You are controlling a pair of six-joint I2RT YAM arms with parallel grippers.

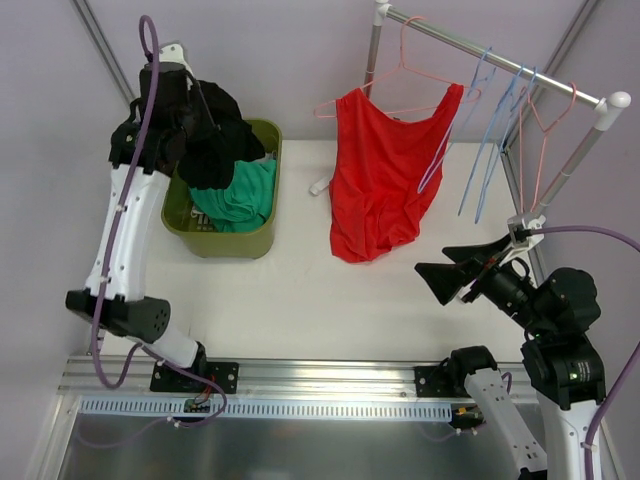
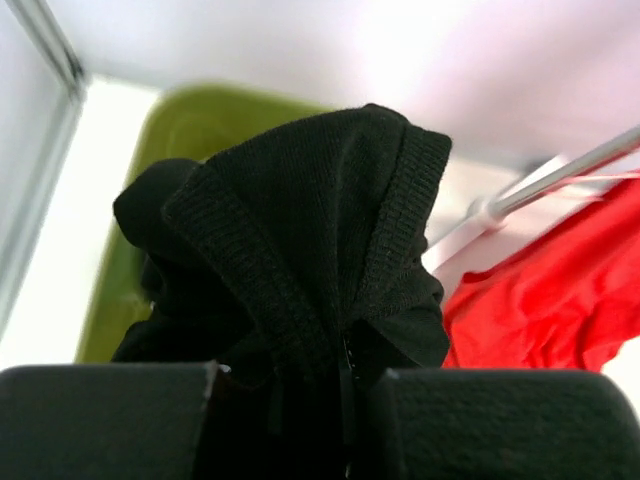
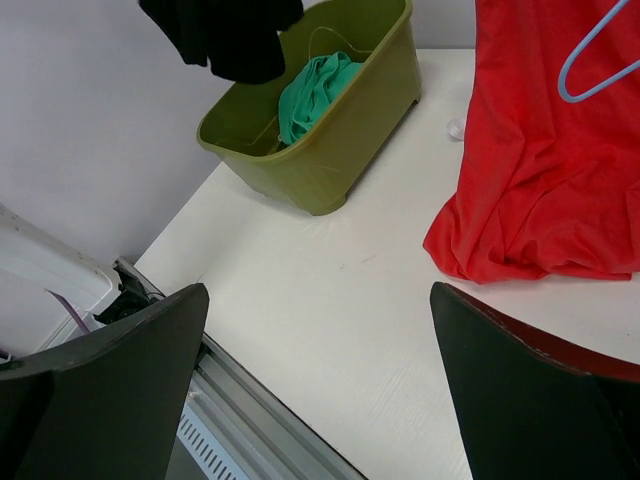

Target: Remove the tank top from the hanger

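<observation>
Black garment point(image 1: 215, 135) hiding left tool point(image 2: 300, 405) pinching it; red tank top point(image 1: 385, 170) on hanger point(image 1: 401, 60), right tool point(image 1: 438, 260) spread

The work surface is a white table point(image 1: 300, 290), bounded at its near edge by an aluminium rail point(image 1: 320, 375). An olive-green bin point(image 1: 225, 240) is seated on the table at the far left, close to the left edge. The lower folds of the red tank top point(image 1: 380, 170) are bunched on the surface right of centre, well apart from the bin. A small white part point(image 1: 320, 187), of a kind that cannot be determined, is located just beside the left edge of the tank top.
</observation>
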